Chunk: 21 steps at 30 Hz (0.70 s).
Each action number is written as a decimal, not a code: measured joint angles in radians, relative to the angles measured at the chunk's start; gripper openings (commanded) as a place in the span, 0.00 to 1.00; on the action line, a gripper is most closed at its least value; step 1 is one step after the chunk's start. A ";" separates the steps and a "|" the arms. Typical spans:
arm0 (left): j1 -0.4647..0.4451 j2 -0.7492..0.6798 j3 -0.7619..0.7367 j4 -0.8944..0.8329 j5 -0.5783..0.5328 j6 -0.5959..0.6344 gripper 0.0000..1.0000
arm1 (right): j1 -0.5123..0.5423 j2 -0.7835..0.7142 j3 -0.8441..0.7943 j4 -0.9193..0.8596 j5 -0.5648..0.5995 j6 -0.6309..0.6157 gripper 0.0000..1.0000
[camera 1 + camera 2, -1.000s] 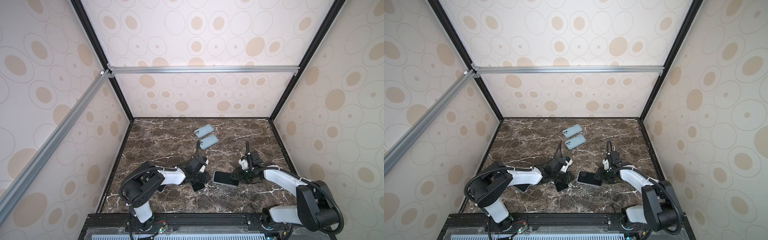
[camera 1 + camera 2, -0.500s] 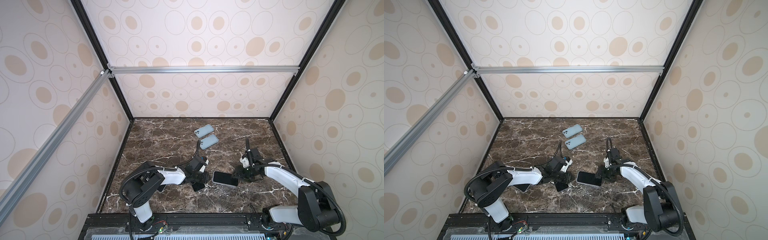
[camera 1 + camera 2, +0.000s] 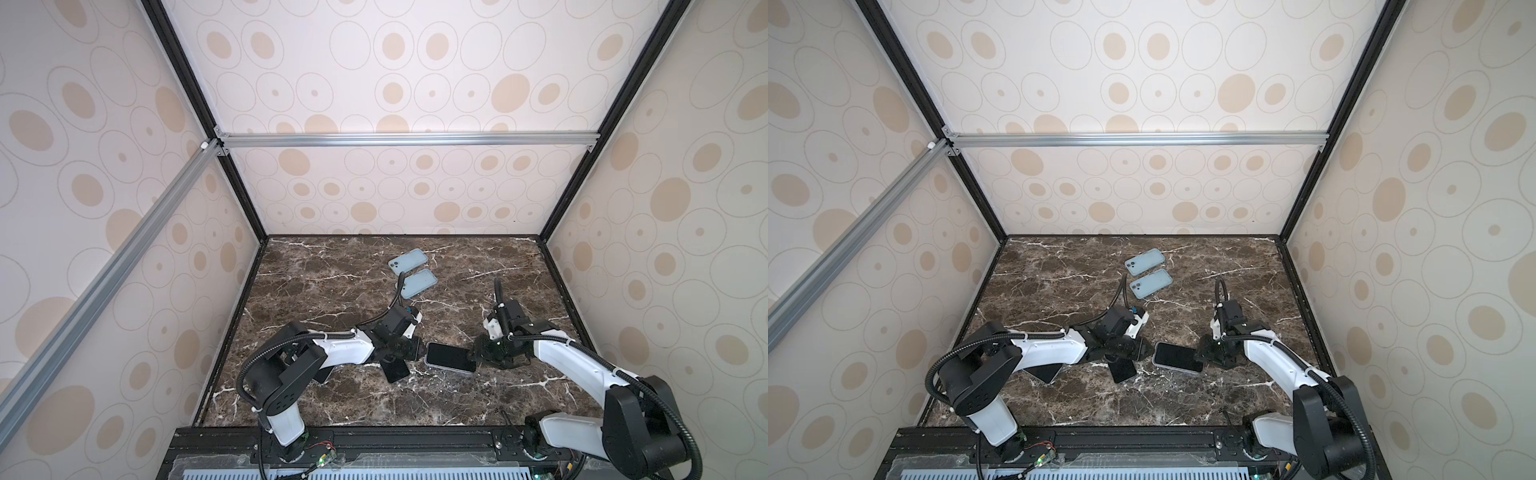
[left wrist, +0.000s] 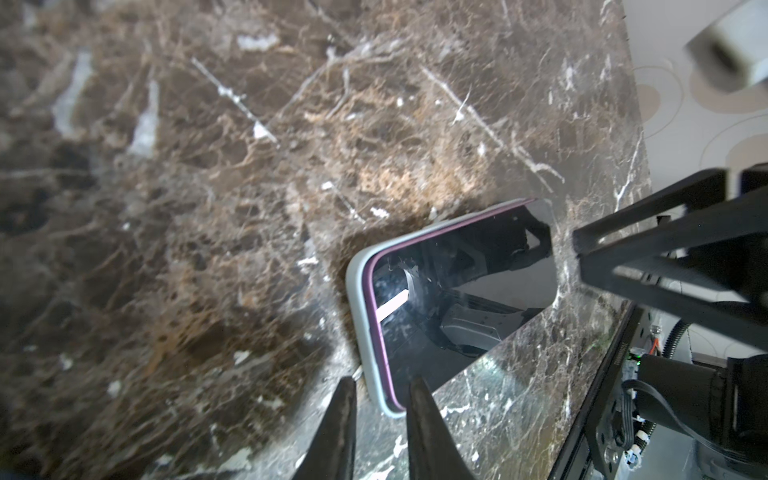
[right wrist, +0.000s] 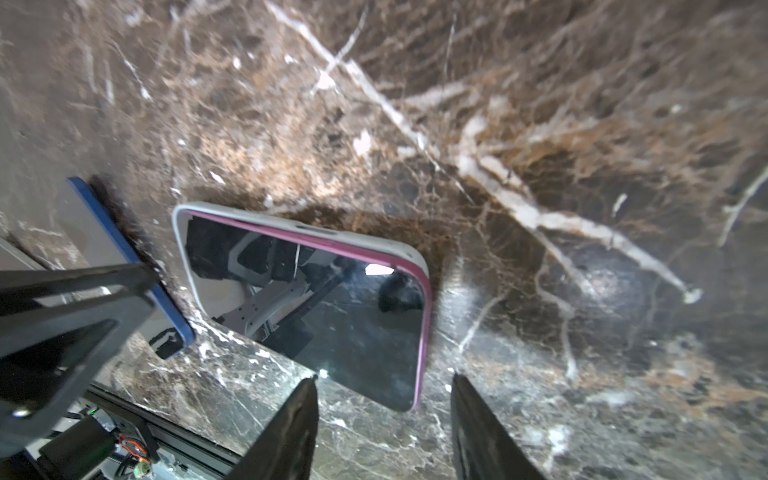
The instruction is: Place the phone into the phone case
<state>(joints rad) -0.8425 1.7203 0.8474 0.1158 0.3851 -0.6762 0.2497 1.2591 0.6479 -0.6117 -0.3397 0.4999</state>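
A phone (image 3: 450, 357) (image 3: 1177, 356) with a dark screen and a purple edge lies flat near the table's front middle in both top views. It sits in a light grey phone case (image 4: 360, 316) whose rim wraps the end by my left gripper. At the other end only the purple edge (image 5: 423, 332) shows. My left gripper (image 4: 381, 380) (image 3: 411, 353) straddles one corner of the case with its jaws a little apart, one tip outside the rim and one over the screen. My right gripper (image 5: 383, 378) (image 3: 478, 355) stands open around the opposite corner without touching it.
Two light blue cased phones (image 3: 408, 260) (image 3: 419, 283) lie at the back middle. A dark phone (image 3: 395, 370) lies just in front of my left gripper, and it has a blue edge and lies beside the phone's left end. Another dark slab (image 3: 324, 376) sits under my left arm.
My right gripper has shifted slightly at the phone's right end. The phone and my left arm stay about where they were.
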 measured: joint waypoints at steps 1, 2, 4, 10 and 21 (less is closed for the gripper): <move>0.000 0.006 0.007 -0.001 0.002 0.003 0.23 | 0.000 0.006 -0.005 0.003 -0.002 -0.002 0.47; -0.001 0.013 0.013 -0.002 0.003 0.006 0.23 | 0.000 0.014 -0.008 0.008 -0.005 0.000 0.45; -0.001 0.026 0.020 -0.005 0.005 0.011 0.23 | 0.000 0.030 -0.011 0.017 -0.010 -0.003 0.39; -0.002 0.060 0.021 -0.023 0.010 0.016 0.22 | 0.000 0.072 -0.021 0.048 -0.049 -0.007 0.26; -0.004 0.067 0.010 -0.004 0.019 0.013 0.20 | -0.003 0.099 -0.022 0.073 -0.092 -0.006 0.15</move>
<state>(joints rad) -0.8463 1.7874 0.8577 0.1120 0.4042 -0.6628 0.2462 1.3582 0.6262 -0.5385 -0.4313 0.4938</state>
